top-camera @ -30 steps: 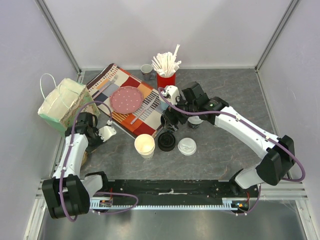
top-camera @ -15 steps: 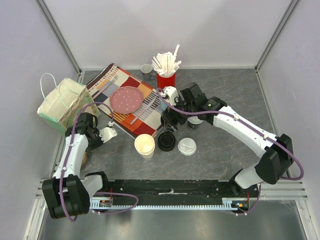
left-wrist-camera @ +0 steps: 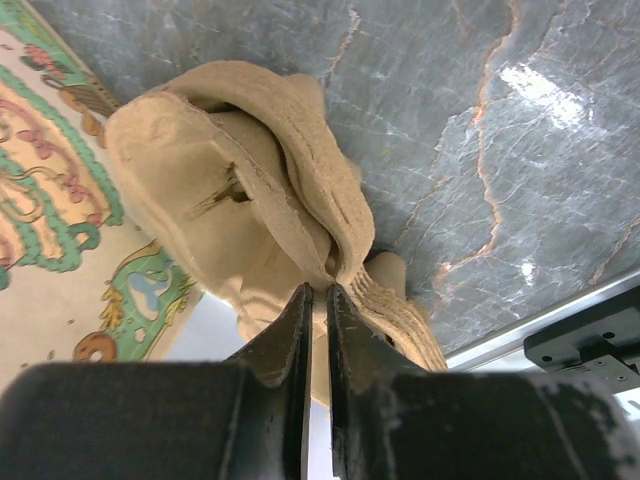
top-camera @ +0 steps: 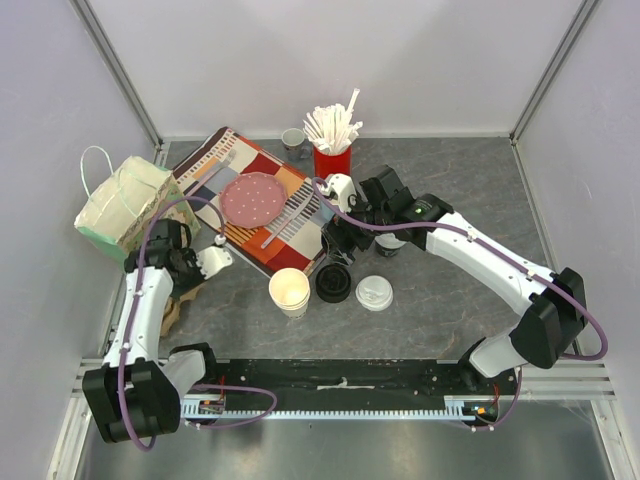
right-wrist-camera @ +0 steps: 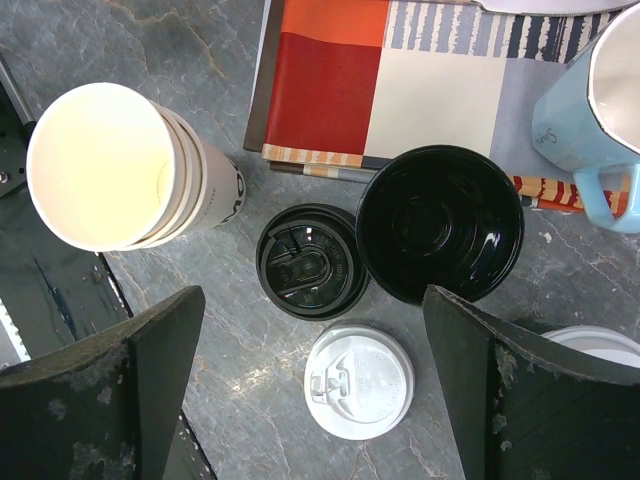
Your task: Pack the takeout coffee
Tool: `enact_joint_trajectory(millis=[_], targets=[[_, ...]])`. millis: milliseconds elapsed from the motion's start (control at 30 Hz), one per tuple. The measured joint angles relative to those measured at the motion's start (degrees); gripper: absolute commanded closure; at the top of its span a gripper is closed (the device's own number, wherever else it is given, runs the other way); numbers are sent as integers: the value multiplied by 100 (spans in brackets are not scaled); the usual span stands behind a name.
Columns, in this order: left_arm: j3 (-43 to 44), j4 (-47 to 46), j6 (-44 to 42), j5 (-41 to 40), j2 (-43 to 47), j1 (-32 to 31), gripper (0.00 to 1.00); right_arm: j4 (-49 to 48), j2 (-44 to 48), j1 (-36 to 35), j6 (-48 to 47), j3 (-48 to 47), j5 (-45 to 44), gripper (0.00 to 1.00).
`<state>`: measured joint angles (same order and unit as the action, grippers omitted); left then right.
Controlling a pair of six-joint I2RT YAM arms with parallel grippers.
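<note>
While the coffee waits to be packed, the left gripper [left-wrist-camera: 318, 310] has its fingers pinched almost together on the thin edge of a tan moulded-pulp cup carrier [left-wrist-camera: 240, 200]. It holds the carrier at the near-left of the grey marbled table [left-wrist-camera: 520, 150], just beside the pale green printed paper bag [top-camera: 125, 205]. My guess is the carrier is meant to go into that bag first. By the striped patchwork placemat [top-camera: 262, 215], the right gripper [right-wrist-camera: 313, 300] hovers with its fingers spread wide and nothing between them. It sits right above the loose lids, probably lining up on one to cap a cup.

There are two round plastic lids, one black lid [right-wrist-camera: 310, 275] and one white lid [right-wrist-camera: 358, 380], both flat on the table. One small paper cup [top-camera: 293, 140], dark inside and uncapped, stands at the back near the red holder of white stirrers [top-camera: 333, 150]. A second cup I can't confirm, since only a white rim [right-wrist-camera: 590, 345] shows at the picture's edge. I also count one stack of empty paper cups [right-wrist-camera: 100, 165], one light-blue handled mug [right-wrist-camera: 600, 110], one glossy black mug [right-wrist-camera: 440, 235] and one pink plate [top-camera: 253, 198].
</note>
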<state>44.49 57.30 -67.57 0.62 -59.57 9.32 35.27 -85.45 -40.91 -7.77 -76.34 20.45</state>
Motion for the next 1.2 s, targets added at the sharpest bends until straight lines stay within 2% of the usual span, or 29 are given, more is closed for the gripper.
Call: enact_joint_trajectory(millis=[300,600,900,1200], targets=[[387,46,15,-2,0,0,98,-9,0,-26,2,-22,2,2],[411,-68,87,-2,127,0,98,-9,37,-42,0,-22,0,2],[1034,116,238,181,223,0,98,-208,157,-50,39,57,17,2],[1827,726,481,970,345,0,98,-654,402,-50,634,59,-286,2]])
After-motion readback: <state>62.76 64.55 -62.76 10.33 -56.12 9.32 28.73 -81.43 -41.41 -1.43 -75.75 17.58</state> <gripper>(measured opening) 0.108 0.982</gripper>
